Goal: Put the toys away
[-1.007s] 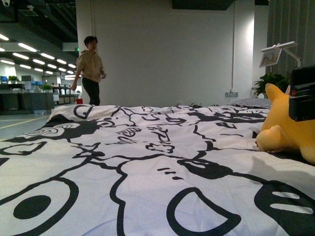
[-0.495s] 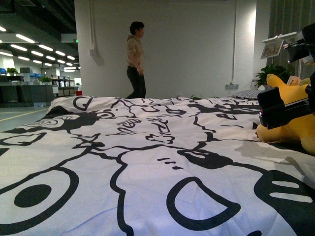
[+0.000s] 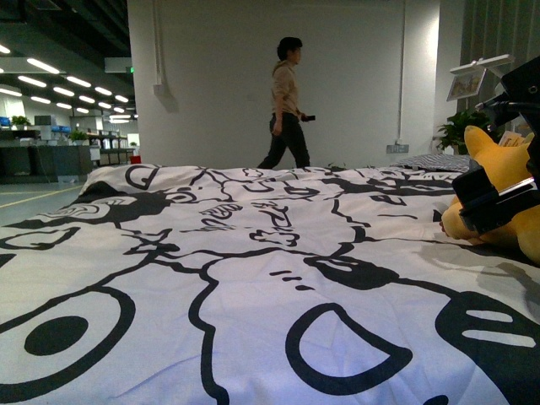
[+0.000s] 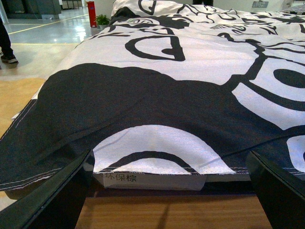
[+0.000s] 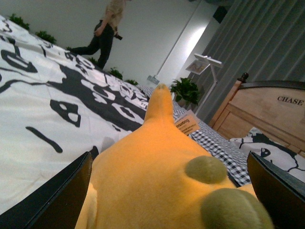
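While agape, right gripper [image 5: 168, 155] astride plush [image 5: 138, 191].

You had a bed [image 4: 167, 217] spread with a white duvet [image 3: 253, 270] printed in bold black cartoon shapes. On its right side lay the yellow plush toy [image 3: 494, 156], with a checked pillow [image 3: 430, 162] just beyond it.

duvet [image 3: 253, 278]: white, big black cartoon doodles
plush toy [image 5: 152, 176]: yellow-orange, olive-green nubs
sheet [image 5: 214, 143]: tiny black-and-white checks
headboard [image 5: 267, 117]: pale wood
curtain [image 5: 267, 43]: grey
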You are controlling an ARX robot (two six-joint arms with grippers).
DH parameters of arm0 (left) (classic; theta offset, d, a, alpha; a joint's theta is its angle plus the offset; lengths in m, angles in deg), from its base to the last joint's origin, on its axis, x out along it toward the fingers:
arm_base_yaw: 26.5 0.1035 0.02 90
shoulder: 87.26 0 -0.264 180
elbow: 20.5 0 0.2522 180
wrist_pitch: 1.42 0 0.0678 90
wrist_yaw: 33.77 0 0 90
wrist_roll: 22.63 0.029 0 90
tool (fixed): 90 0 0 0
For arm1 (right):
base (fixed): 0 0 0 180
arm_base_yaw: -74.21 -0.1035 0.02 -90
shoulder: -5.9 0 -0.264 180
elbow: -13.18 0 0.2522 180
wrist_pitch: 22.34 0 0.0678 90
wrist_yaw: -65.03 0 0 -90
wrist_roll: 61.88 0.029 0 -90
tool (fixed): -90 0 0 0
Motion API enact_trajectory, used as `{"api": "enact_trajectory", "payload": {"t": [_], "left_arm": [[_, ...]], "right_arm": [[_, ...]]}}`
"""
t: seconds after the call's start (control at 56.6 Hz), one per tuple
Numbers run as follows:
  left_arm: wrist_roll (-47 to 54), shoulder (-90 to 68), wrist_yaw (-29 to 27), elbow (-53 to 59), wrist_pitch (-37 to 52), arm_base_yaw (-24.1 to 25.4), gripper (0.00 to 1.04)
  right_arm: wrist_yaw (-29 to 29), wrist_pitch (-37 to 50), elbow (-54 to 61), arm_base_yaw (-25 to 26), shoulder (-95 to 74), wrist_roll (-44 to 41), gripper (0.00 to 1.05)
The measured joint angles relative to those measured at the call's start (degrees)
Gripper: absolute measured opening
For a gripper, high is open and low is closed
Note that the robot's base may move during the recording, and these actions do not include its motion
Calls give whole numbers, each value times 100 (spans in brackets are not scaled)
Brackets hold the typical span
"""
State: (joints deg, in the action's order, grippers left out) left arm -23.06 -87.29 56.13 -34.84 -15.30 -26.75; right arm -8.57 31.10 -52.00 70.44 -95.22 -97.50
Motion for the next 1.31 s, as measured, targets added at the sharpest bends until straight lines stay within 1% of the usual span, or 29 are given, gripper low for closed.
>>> {"api": "enact_trajectory", "payload": {"t": [0.194, 0.371, 0.512, 0.601, 0.654, 0.689, 0.724, 0.777, 0.883, 0.919, 0.954, 0.989, 1.077, 1.307], "left_arm": [[0, 0, 0, 0, 0, 0, 98], [0, 0, 0, 0, 0, 0, 98], [0, 0, 0, 0, 0, 0, 98], [0, 0, 0, 0, 0, 0, 98], [0, 0, 0, 0, 0, 0, 98], [0, 0, 0, 0, 0, 0, 98], [0, 0, 0, 0, 0, 0, 98], [0, 0, 0, 0, 0, 0, 98], [0, 0, 0, 0, 0, 0, 98], [0, 0, 0, 0, 0, 0, 98], [0, 0, 0, 0, 0, 0, 98], [0, 0, 0, 0, 0, 0, 98], [0, 0, 0, 0, 0, 0, 98], [0, 0, 0, 0, 0, 0, 98]], "right_arm": [[50, -968, -151, 79, 164, -4, 98], [-24, -1884, -319, 98, 391, 50, 98], [-61, -2387, -428, 85, 503, 114, 97], [-116, -2697, -501, 61, 553, 114, 84], [-157, -2811, -525, 42, 599, 107, 72], [-184, -2857, -533, 31, 616, 103, 67], [-201, -2872, -535, 24, 634, 79, 62], [-251, -2903, -538, 13, 667, 61, 51], [-271, -2931, -538, 13, 695, 61, 37], [-278, -2940, -538, 15, 704, 61, 29], [-286, -2940, -538, 15, 710, 63, 24], [-313, -2940, -538, 17, 710, 66, 18], [-363, -2940, -535, 28, 713, 81, 11], [-570, -2944, -527, 94, 756, 262, 10]]}}
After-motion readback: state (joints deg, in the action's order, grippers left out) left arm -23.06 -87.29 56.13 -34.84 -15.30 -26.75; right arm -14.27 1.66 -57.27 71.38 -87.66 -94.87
